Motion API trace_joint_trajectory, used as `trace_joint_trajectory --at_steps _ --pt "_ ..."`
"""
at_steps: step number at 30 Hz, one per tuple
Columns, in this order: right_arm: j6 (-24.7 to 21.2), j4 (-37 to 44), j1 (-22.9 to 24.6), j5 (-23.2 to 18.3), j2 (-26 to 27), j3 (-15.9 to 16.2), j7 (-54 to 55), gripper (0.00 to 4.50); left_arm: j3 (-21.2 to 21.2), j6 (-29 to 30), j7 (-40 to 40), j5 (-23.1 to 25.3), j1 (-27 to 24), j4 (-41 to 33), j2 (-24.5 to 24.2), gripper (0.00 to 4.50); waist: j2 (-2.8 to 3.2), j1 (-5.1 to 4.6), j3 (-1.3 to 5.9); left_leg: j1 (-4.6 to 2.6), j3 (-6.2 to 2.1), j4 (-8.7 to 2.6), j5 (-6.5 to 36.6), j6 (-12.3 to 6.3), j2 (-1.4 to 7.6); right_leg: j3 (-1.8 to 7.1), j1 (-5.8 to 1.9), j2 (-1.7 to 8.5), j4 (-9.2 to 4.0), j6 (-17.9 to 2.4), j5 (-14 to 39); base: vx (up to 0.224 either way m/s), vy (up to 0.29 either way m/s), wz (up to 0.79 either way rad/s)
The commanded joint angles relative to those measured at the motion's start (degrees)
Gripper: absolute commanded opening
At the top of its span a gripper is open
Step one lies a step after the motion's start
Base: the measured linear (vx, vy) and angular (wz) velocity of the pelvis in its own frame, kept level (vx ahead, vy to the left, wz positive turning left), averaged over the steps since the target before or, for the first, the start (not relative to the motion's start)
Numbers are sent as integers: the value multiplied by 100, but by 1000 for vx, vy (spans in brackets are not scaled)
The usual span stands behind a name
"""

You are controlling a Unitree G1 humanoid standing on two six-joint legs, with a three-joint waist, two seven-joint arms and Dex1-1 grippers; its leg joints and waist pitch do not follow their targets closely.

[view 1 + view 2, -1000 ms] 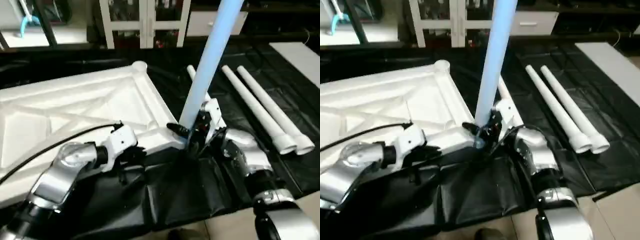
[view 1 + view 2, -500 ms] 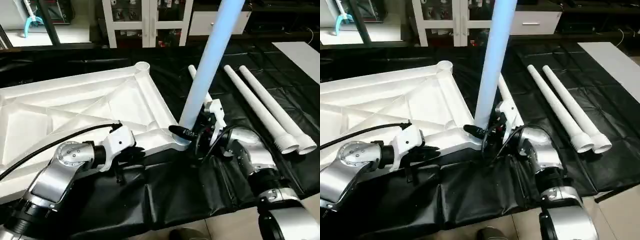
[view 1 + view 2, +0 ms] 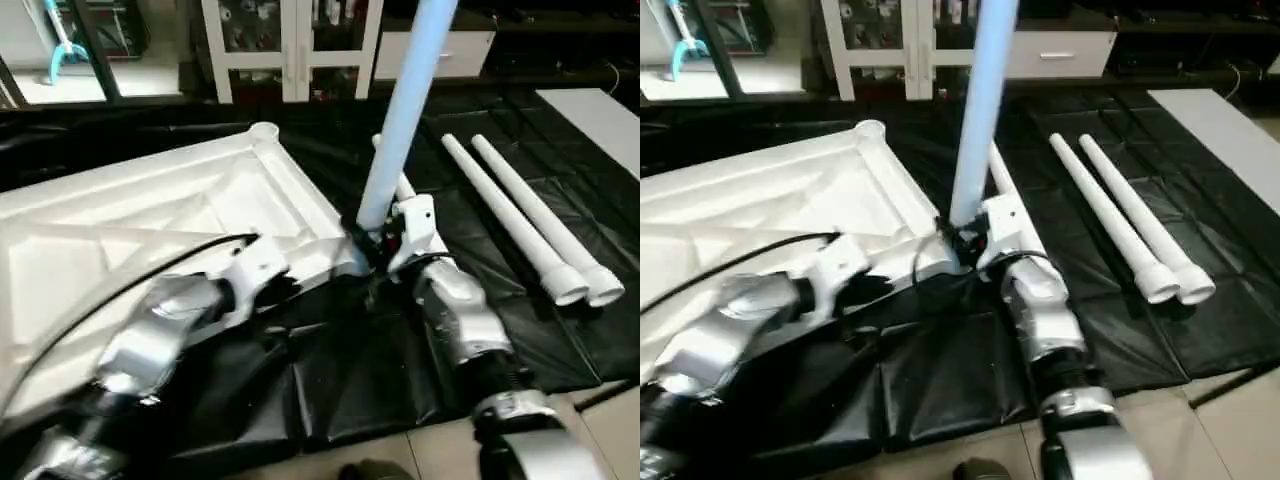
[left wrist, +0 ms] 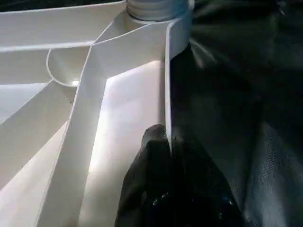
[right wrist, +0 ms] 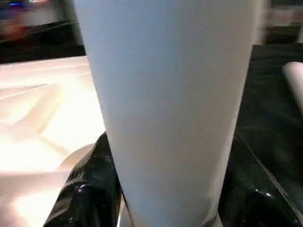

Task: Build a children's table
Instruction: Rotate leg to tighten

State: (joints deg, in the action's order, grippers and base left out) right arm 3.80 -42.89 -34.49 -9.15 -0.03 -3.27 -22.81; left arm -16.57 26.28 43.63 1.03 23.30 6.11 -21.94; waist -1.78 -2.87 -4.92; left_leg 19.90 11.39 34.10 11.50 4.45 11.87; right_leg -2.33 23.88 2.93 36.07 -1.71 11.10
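The white table top (image 3: 150, 200) lies underside up on black sheeting. One white leg (image 3: 400, 110) stands upright in its near right corner socket. My right gripper (image 3: 372, 245) is at that leg's base; in the right wrist view the leg (image 5: 165, 94) sits tight between the black fingers (image 5: 90, 189). My left gripper (image 3: 285, 285) is at the top's near edge, shut on the thin rim (image 4: 166, 85), a short way from the socket (image 4: 156, 7). Two more legs (image 3: 520, 225) lie side by side to the right. Another leg (image 3: 1002, 175) lies behind the upright one.
Black sheeting (image 3: 340, 380) covers the table under the work. A white glass-door cabinet (image 3: 295, 45) stands at the back. A flat white board (image 3: 600, 110) lies at the far right. The top's far corner socket (image 3: 263, 132) stands open-mouthed.
My right gripper's fingers have closed in on the base of the upright leg, and the right forearm now points straighter at it. The whole view has shifted. The left gripper keeps its hold.
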Motion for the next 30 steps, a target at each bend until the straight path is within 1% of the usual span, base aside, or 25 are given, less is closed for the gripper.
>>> trace_joint_trajectory --at_steps 1,2,3,4,6,7,8,9,10,11,13,14,15,16,17,18,19,20,21,22,23,25,26,28,30 --pt "-369 -558 204 22 338 -131 870 204 -276 185 -385 118 135 415 393 0 69 -4 225 -59 -88 -408 1844 66 118 288 -148 370 -635 -999 2320 0 0 0" --pt "-330 -556 230 88 501 -77 1030 204 -277 183 -496 112 245 500 595 0 79 10 244 -98 -82 -409 1869 99 119 296 -106 359 -655 -921 2280 0 0 0" --pt "-242 -564 223 161 596 14 1021 204 -297 190 -539 97 324 534 739 0 54 19 243 -104 -76 -409 1897 116 114 289 -93 345 -656 -891 2215 0 0 0" --pt "-182 -556 220 212 639 80 989 204 -311 204 -548 88 362 540 811 0 52 38 249 -79 -88 -419 1910 94 111 289 -116 351 -641 -876 2154 0 0 0" --pt "-104 -512 146 154 591 37 858 204 -336 227 -438 71 348 473 788 0 61 27 249 -36 -104 -435 1941 45 111 280 -137 359 -636 -833 2131 0 0 0" --pt "-107 -488 109 103 524 19 682 204 -325 198 -389 75 311 444 731 0 62 28 264 -20 -108 -438 1881 14 114 281 -155 366 -626 -837 2027 0 0 0" --pt "-82 -448 84 103 440 47 520 204 -312 155 -333 76 269 423 661 0 60 21 258 2 -114 -451 1835 -9 121 278 -163 364 -615 -859 1926 0 0 0" --pt "-44 -365 73 -31 355 65 29 204 -293 104 -250 70 200 388 552 0 56 22 261 4 -115 -451 1841 -17 119 273 -169 362 -615 -863 1915 0 0 0" --pt "4 -253 78 -118 231 106 -417 238 -275 58 -138 60 108 334 407 0 102 16 273 17 -121 -444 1840 -60 121 278 -194 375 -598 -913 1813 0 0 0" --pt "30 -140 91 -192 113 137 -797 259 -262 -17 -2 53 23 289 275 0 82 4 282 44 -120 -441 1762 -87 126 279 -216 378 -592 -951 1676 0 0 0" --pt "14 113 138 -309 -215 279 -1712 284 -228 -187 354 8 -174 173 -26 0 68 3 293 82 -112 -425 1532 -298 136 280 -265 383 -559 -1136 1248 0 0 0" --pt "0 160 151 -325 -298 324 -1918 296 -217 -204 424 -8 -214 147 -88 0 61 -8 296 113 -118 -425 1452 -333 137 275 -283 385 -544 -1177 1195 0 0 0" --pt "-125 232 146 -392 -505 361 -2316 309 -178 -308 600 -66 -316 74 -247 0 81 -10 295 104 -100 -413 1275 -382 137 284 -266 392 -544 -1261 1053 0 0 0" --pt "-210 268 139 -435 -640 374 -2561 316 -151 -377 713 -105 -380 27 -351 0 75 -10 314 111 -102 -398 1096 -435 133 276 -311 381 -516 -1356 850 0 0 0" --pt "-223 290 117 -472 -815 396 -2886 316 -118 -431 840 -149 -448 -26 -475 0 81 -20 308 98 -88 -393 1011 -499 148 278 -286 379 -503 -1435 714 0 0 0" --pt "-263 291 64 -524 -1052 403 -3307 329 -58 -531 1050 -240 -543 -95 -642 0 76 -12 306 94 -83 -390 1008 -522 148 276 -296 383 -508 -1472 697 0 0 0" --pt "-257 227 -10 -520 -1241 395 -3610 329 2 -529 1191 -314 -601 -131 -763 0 81 -18 306 113 -84 -381 989 -551 145 282 -306 397 -498 -1506 679 0 0 0" --pt "-199 122 -96 -487 -1401 376 -3841 351 45 -563 1267 -348 -638 -134 -873 0 82 -8 310 97 -77 -378 930 -595 150 275 -305 382 -491 -1550 611 0 0 0" --pt "-159 46 -150 -460 -1484 359 -3950 358 67 -582 1295 -361 -653 -128 -931 0 84 -5 312 84 -68 -372 880 -649 152 270 -298 378 -485 -1600 546 0 0 0" --pt "-136 -22 -204 -452 -1557 349 -4037 358 102 -594 1306 -372 -660 -111 -979 0 79 4 292 82 -55 -372 798 -688 157 274 -277 378 -477 -1619 490 0 0 0" --pt "-124 -93 -283 -475 -1661 320 -4179 358 162 -605 1301 -379 -662 -80 -1050 0 90 4 294 82 -60 -373 796 -686 160 271 -278 381 -462 -1651 486 0 0 0" --pt "-170 -112 -334 -525 -1716 285 -4260 358 207 -616 1278 -368 -653 -43 -1089 0 85 18 301 71 -52 -358 677 -731 159 277 -289 381 -447 -1698 344 0 0 0" --pt "-271 -107 -386 -620 -1771 262 -4403 358 252 -653 1256 -354 -628 23 -1120 0 84 20 300 72 -50 -357 676 -746 158 276 -290 381 -448 -1705 332 0 0 0" --pt "-281 -125 -410 -660 -1797 274 -4499 358 265 -668 1260 -371 -611 45 -1137 0 73 22 299 77 -56 -357 670 -751 159 270 -298 386 -442 -1700 382 0 0 0" --pt "-350 -152 -420 -750 -1771 235 -4546 331 263 -656 1246 -397 -605 31 -1135 0 75 26 292 71 -53 -356 735 -728 160 275 -296 397 -461 -1678 534 0 0 0"
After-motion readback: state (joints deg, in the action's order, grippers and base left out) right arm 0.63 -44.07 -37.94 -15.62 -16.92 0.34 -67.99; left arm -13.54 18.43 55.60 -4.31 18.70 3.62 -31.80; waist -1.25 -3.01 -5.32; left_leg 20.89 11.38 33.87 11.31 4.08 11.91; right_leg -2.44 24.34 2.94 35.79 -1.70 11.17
